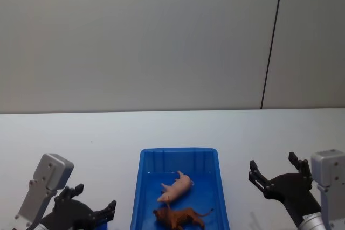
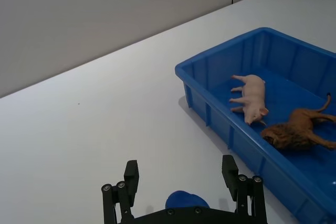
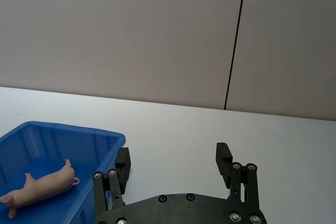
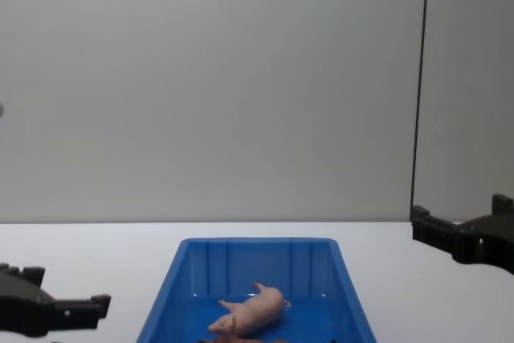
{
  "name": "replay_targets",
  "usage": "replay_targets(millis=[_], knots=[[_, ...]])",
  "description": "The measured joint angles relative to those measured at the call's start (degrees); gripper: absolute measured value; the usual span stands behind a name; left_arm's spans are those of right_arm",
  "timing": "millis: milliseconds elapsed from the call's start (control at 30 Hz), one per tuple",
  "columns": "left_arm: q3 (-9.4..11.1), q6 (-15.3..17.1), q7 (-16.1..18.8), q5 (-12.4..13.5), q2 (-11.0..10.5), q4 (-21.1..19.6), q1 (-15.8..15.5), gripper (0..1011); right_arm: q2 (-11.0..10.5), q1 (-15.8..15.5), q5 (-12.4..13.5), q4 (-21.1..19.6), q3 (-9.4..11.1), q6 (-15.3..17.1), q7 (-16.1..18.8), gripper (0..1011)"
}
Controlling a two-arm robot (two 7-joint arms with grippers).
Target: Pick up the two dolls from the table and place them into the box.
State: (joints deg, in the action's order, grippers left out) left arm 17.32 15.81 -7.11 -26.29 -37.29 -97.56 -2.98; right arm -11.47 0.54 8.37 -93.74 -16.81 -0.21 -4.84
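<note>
We find both dolls already inside the box (image 1: pixel 141 187): the pink pig (image 1: pixel 176 188) lies on its side near the middle of the blue floor, and the orange-brown animal (image 1: pixel 179 217) lies on its side just beside it, toward the robot, the two close enough that we cannot tell whether they touch. The box sits on the white table (image 1: pixel 81 133) straight in front of the body, between the two arms.

By our reading the placing step may not be done, since a blue object is left on the tabletop by the left gripper. What the next move calls for, we judge, is lowering the left gripper and closing it at the blue object.

The left gripper (image 1: pixel 91 207) hangs low over the table to the left of the box, its jaws spread wide and gripping nothing, touching neither box nor toy. The right gripper (image 1: pixel 274 169) sits to the right of the box, apart from its wall, jaws likewise parted wide with nothing between them
</note>
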Motion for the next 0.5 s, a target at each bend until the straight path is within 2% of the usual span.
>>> replay_targets(millis=[500], knots=[[0.19, 1.19, -3.36, -0.76, 0.99, 3.72, -0.77, 980, 0.00, 0.00, 0.00, 0.00, 0.00, 0.00, 0.00, 1001]])
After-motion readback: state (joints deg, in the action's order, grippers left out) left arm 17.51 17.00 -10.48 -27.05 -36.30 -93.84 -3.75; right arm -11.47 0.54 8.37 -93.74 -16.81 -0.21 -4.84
